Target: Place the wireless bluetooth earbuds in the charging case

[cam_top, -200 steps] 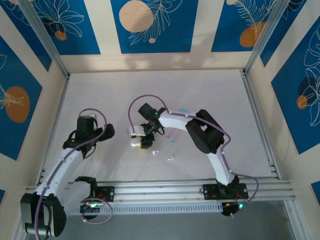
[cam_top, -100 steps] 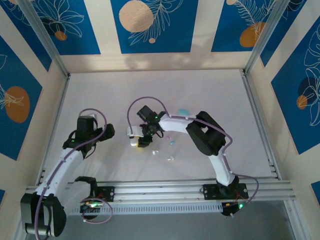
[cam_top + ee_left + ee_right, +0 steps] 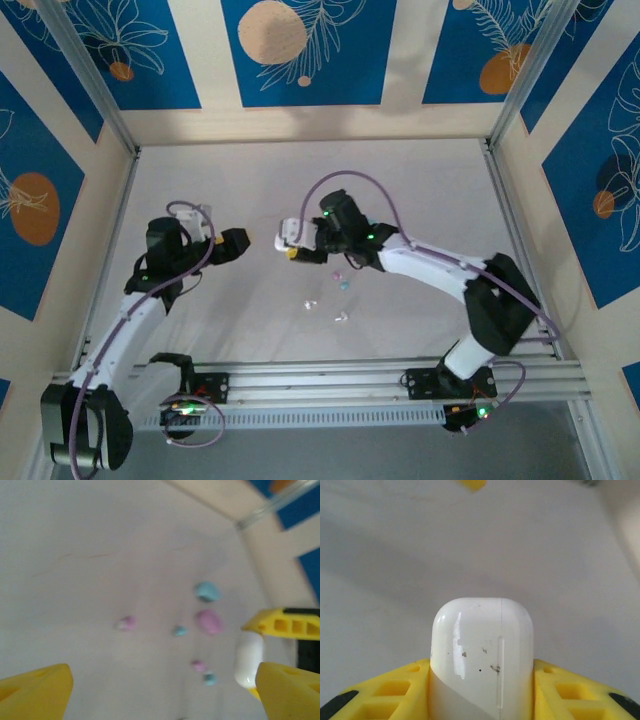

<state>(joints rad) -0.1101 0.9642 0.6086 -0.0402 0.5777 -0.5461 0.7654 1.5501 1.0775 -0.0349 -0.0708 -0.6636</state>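
White case [image 3: 480,645], lid closed, clamped between right fingers [image 3: 395,685]; left fingers [image 3: 35,690] spread wide, empty; earbuds [image 3: 126,623] loose on table [image 3: 75,540].

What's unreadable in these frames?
- Right wrist: white case, lower half hidden between the jaws of the right gripper and cut by the bottom edge.
- Left wrist: earbuds blurred, shapes unreadable.
- Top: clear earbuds too small to count.
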